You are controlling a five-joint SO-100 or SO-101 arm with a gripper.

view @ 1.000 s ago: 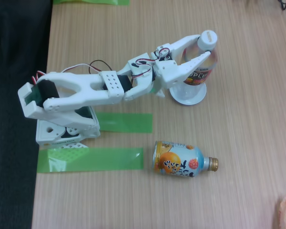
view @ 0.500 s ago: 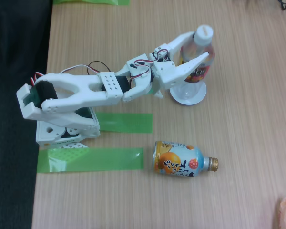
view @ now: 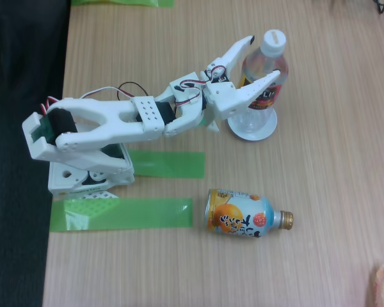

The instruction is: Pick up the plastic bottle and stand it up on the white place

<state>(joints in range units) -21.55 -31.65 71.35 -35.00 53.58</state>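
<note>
In the fixed view the plastic bottle (view: 267,97), clear with a white cap and a red-orange label, stands upright on the white place (view: 253,130), a small round disc on the wooden table. My white gripper (view: 264,57) reaches in from the left and is open around the bottle. Its upper finger (view: 238,50) is spread away from the bottle's left shoulder. The lower finger (view: 262,84) lies across the front of the label; whether it touches I cannot tell.
A short light-blue and orange bottle-can (view: 246,215) with a gold cap lies on its side near the front. Two green tape strips (view: 166,164) (view: 121,213) flank the arm's base (view: 83,174). A black surface (view: 19,192) borders the table's left edge.
The gripper's upper finger has swung away from the bottle, so the gripper went from shut on it to open. The bottle now stands more upright on the disc.
</note>
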